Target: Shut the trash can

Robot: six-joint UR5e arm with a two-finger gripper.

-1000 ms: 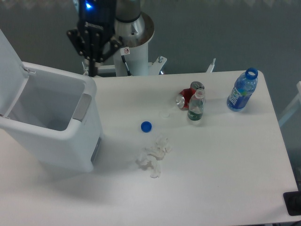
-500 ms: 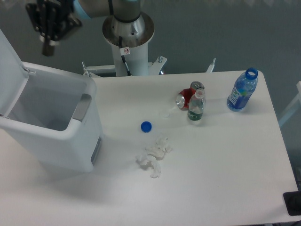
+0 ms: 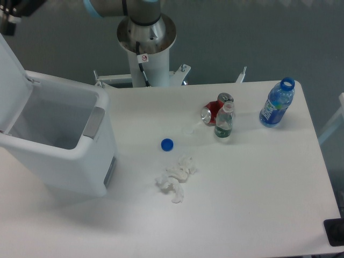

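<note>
**Bin open, gripper at frame corner**

Camera view. Your bin (image 3: pixel 59 145) stands on the left part of the table (image 3: pixel 258 204), toward its back-left. Its lid (image 3: pixel 9 80) is raised, standing up at the far left side. The inside shows bare white walls; you can see nothing lying in it, though the bottom is only partly in view. The grey latch (image 3: pixel 94 121) sits on the right-hand rim.

Your gripper (image 3: pixel 11 11) is cut off by the top-left corner of the frame, above the lid and apart from it. Its fingers are closed.

On the table, well apart from the bin: a blue cap (image 3: pixel 167 144), a crumpled wrapper (image 3: pixel 175 180) just in front of it, a red can (image 3: pixel 212 113) on its side, a small bottle (image 3: pixel 224 121) upright beside the can, and an uncapped blue bottle (image 3: pixel 277 103) near the right edge. The arm's base (image 3: pixel 146 45) stands behind the table.
</note>
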